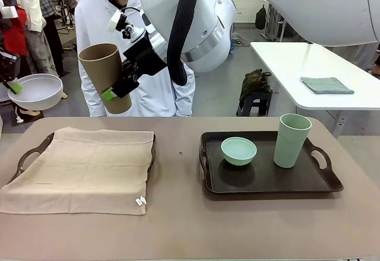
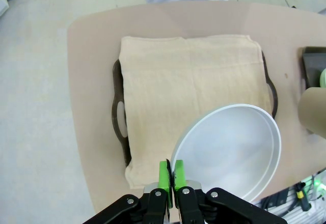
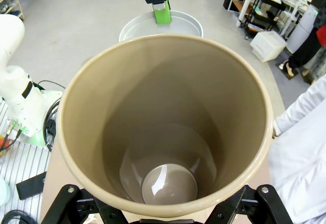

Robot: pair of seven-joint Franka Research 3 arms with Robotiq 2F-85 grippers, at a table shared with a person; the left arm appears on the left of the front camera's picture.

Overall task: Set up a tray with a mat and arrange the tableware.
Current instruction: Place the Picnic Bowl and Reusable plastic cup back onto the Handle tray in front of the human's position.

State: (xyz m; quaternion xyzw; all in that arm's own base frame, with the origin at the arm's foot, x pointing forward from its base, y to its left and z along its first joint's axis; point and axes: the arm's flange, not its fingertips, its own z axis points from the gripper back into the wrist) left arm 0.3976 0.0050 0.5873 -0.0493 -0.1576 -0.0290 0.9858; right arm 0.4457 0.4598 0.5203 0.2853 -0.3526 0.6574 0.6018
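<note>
1. While the right arm reaches in from the picture's right and across the middle, the right fingers clasp the brown cup from outside, spread wide with one finger down each side.
2. That cup hangs tilted in the air over the far left part of the bench, in front of a person in a white coat. Its mouth is turned up toward the wrist.
3. From the right wrist, the view runs straight down into the cup, which is empty with a glossy bottom.
4. The left fingers are pinched shut on the rim of the white bowl, which is held clear of the bench at the far left of the front view.
5. A beige mat covers the left tray. Only the tray's handles show, and the mat's near edge spills onto the bench.
6. On the dark tray to the right sits the mint green bowl. The pale green cup stands upright just right of it, not touching.
</note>
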